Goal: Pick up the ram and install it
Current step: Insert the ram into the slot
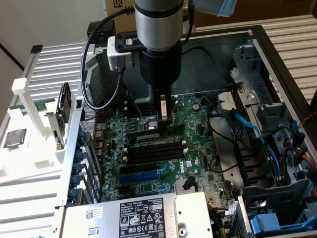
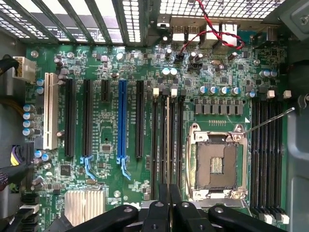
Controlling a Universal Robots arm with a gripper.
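Observation:
The ram (image 1: pixel 144 134) is a dark-green stick with a pale label, standing on edge along the rearmost black slot of the bank (image 1: pixel 153 151) on the green motherboard (image 1: pixel 198 119). My gripper (image 1: pixel 166 124) reaches straight down and is shut on the ram near the middle. In the wrist view the ram (image 2: pixel 167 140) appears edge-on as a thin pale line running away from my gripper (image 2: pixel 169 198), lined up with a slot between neighbouring black slots (image 2: pixel 155 145). Whether it is pressed fully in, I cannot tell.
The empty processor socket (image 2: pixel 216 164) lies beside the slots, with a second slot bank (image 2: pixel 268 154) beyond it. A power supply (image 1: pixel 133 215) and blue cables (image 1: pixel 247 129) crowd the case. A silver processor chip (image 1: pixel 15 138) rests on the white stand outside.

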